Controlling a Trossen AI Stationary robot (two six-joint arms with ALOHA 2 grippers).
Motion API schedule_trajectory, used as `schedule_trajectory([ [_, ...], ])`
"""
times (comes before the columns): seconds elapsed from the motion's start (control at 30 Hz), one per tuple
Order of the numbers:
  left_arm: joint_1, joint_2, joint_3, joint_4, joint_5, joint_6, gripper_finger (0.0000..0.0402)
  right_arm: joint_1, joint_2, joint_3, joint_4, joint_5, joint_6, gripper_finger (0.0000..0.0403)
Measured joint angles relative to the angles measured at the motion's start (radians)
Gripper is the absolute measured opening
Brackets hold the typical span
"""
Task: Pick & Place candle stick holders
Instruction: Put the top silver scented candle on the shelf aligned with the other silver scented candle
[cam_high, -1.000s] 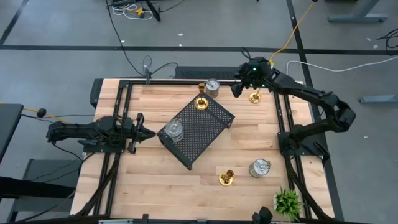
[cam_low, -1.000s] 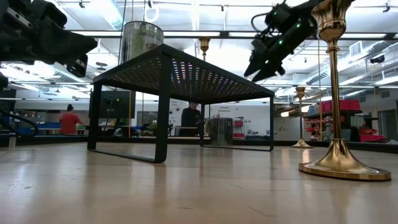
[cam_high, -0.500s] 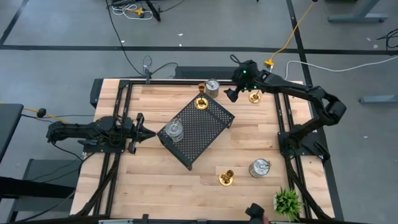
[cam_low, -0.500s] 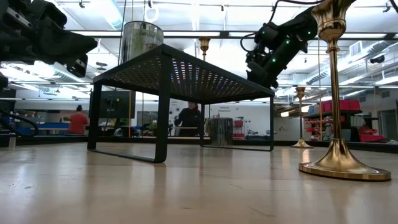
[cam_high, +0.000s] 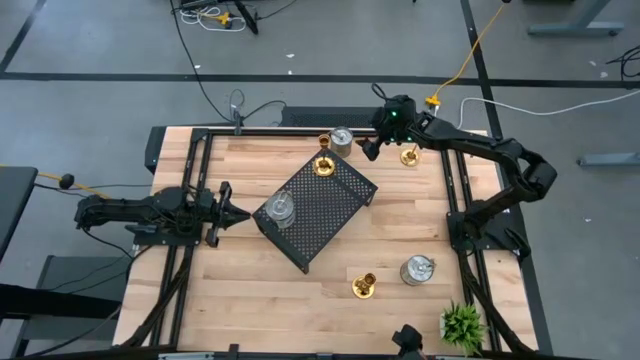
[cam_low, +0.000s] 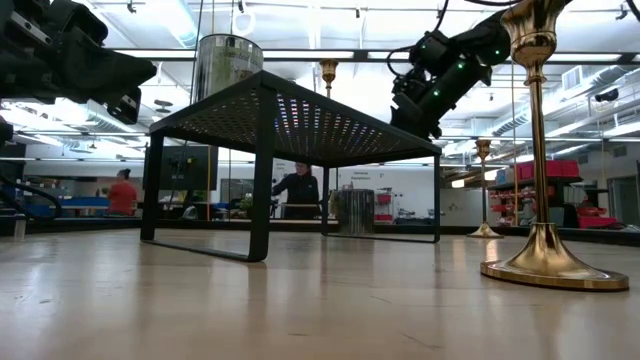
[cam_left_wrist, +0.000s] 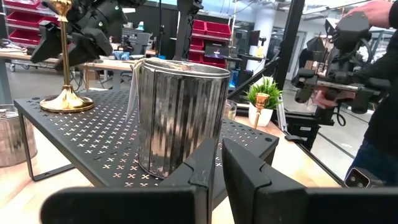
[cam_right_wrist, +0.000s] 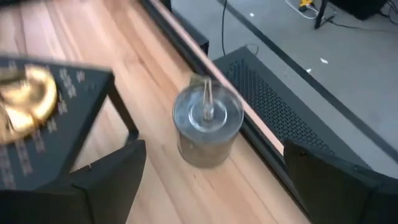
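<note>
Right gripper wide open and empty, hovering over the far edge of the table, just beside the silver holder there. Gold holder close by on the wood. Left gripper pinched shut, holding nothing, parked at the near-left corner of the black tray. On the tray: one silver holder and one gold holder. Near the plant: another gold holder and silver holder on the table.
</note>
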Motion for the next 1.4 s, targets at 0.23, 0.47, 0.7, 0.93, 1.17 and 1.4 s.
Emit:
schedule_trajectory([
  [0.23,0.000,0.000,0.000,0.000,0.000,0.000,0.0039,0.000,0.000,0.000,0.069,0.000,0.022,0.0382],
  [0.47,0.000,0.000,0.000,0.000,0.000,0.000,0.0039,-0.008,0.000,0.000,0.076,0.060,0.113,0.0386],
  [0.7,0.000,0.000,0.000,0.000,0.000,0.000,0.0039,-0.008,0.000,0.000,0.079,0.075,0.145,0.0397],
  [0.93,0.000,0.000,0.000,0.000,0.000,0.000,0.0039,-0.030,0.000,0.000,0.081,-0.003,0.038,0.0393],
  [1.17,0.000,0.000,0.000,0.000,0.000,0.000,0.0039,-0.044,0.039,0.002,0.085,-0.010,-0.013,0.0392],
  [1.4,0.000,0.000,0.000,0.000,0.000,0.000,0.0039,-0.044,0.152,0.068,0.070,-0.010,-0.016,0.0395],
])
